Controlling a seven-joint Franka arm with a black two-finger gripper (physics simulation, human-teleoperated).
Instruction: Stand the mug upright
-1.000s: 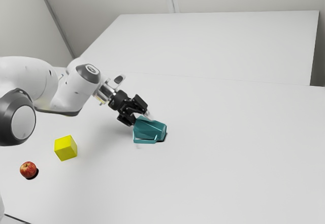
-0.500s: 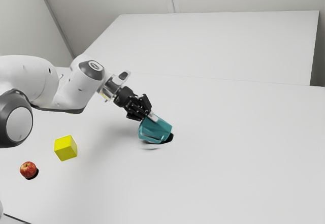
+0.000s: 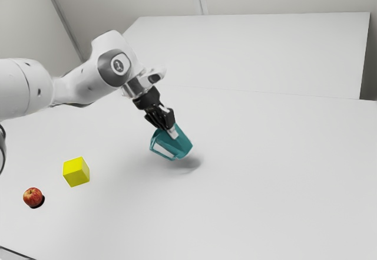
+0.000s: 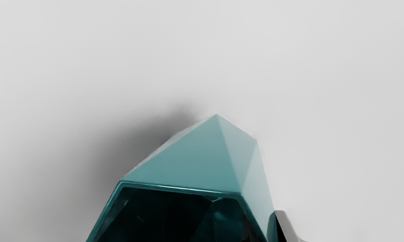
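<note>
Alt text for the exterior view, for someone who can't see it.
The robot's claw holds a teal mug tilted above the white table. A yellow cube and a red apple rest toward the exterior view's left.

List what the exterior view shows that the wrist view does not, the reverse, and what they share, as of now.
Exterior view: the white arm, the yellow cube and the red apple.
Wrist view: a look past the rim into the dark inside.
Both: the teal mug, tilted, and its shadow on the pale table.
</note>
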